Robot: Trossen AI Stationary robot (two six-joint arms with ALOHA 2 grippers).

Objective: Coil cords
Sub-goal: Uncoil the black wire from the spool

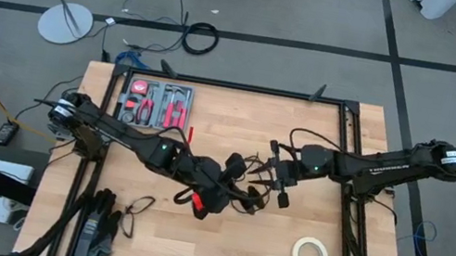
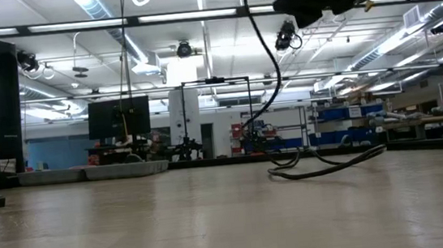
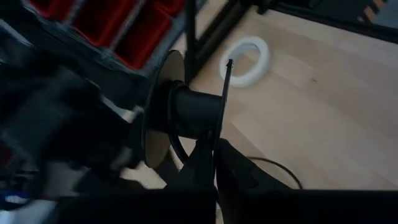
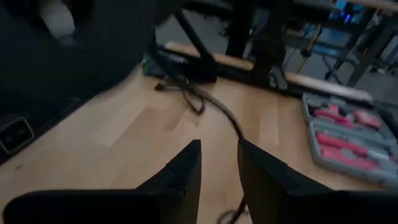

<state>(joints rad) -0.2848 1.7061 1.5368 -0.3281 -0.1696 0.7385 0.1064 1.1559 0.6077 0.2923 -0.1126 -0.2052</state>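
Currently I see the left gripper (image 1: 213,203) fully closed at table centre, with the cord (image 1: 245,190) tangled just beside it. The right gripper (image 4: 219,163) hovers nearby, its 2 fingers (image 4: 186,168) apart, the cord trailing ahead of them.

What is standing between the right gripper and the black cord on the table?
Nothing visible. In the right wrist view the right gripper is open above bare table, and the cord lies just ahead of its fingertips, with no object between them.
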